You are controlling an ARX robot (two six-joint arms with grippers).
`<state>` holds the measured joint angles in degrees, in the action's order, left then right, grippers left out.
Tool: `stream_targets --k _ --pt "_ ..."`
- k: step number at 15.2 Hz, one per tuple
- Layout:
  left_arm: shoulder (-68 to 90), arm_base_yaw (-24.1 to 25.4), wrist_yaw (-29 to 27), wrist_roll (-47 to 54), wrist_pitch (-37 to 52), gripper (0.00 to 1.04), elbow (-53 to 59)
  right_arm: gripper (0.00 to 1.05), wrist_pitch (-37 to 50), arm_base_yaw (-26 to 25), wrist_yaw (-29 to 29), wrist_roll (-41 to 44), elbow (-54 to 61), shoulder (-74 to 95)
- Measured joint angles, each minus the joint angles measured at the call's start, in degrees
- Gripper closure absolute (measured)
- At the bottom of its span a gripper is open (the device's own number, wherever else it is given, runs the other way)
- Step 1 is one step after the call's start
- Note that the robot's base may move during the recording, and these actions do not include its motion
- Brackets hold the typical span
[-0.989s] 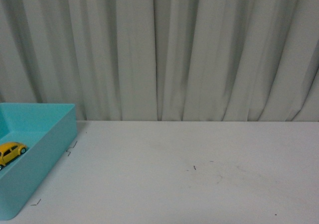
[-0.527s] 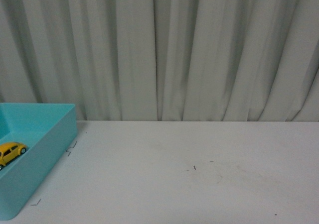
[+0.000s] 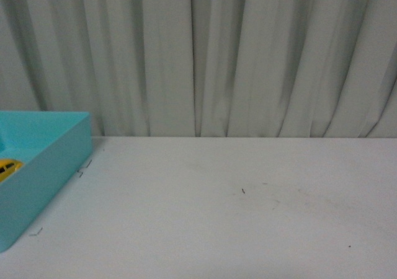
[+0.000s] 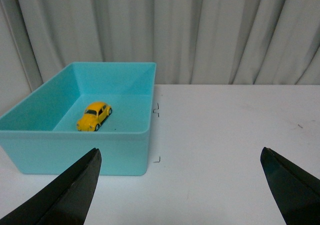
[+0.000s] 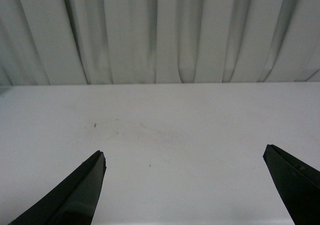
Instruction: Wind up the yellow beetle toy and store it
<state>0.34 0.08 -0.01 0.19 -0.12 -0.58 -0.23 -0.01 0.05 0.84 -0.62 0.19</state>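
Front view: white table [image 3: 236, 217], grey pleated curtain [image 3: 205, 56] behind it. A teal bin [image 3: 43, 173] sits at the left edge of the frame, only partly in shot. Just a sliver of the yellow toy car [image 3: 7, 167] shows inside it, cut off by the frame edge. Small dark corner marks are on the table beside the bin's outer wall. Neither arm appears here.

Left wrist view: the whole bin [image 4: 80, 147] is visible, rectangular and open-topped, standing on the table [image 4: 230, 135]. The toy car [image 4: 94, 116] rests on its wheels on the bin floor, roughly central, clear of all four walls, set at a diagonal to them. Nothing else is in the bin. The left gripper [image 4: 180, 185] shows as two dark fingertips [image 4: 70, 195] at the two lower corners of the picture, spread wide apart with nothing between them. It is on the near side of the bin, not touching it or the car.

Right wrist view: only bare table [image 5: 180, 135] with a few faint specks, and curtain [image 5: 165, 35] beyond. No bin or car in this picture. The right gripper [image 5: 185, 190] likewise shows two dark fingertips [image 5: 75, 195] set wide apart, holding nothing.
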Motion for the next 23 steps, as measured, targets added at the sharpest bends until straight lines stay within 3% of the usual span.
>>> stream_targets --k 23 --pt "0.0 0.0 0.0 0.0 -0.3 0.07 0.0 0.07 -0.1 0.0 0.0 0.0 0.0 0.0"
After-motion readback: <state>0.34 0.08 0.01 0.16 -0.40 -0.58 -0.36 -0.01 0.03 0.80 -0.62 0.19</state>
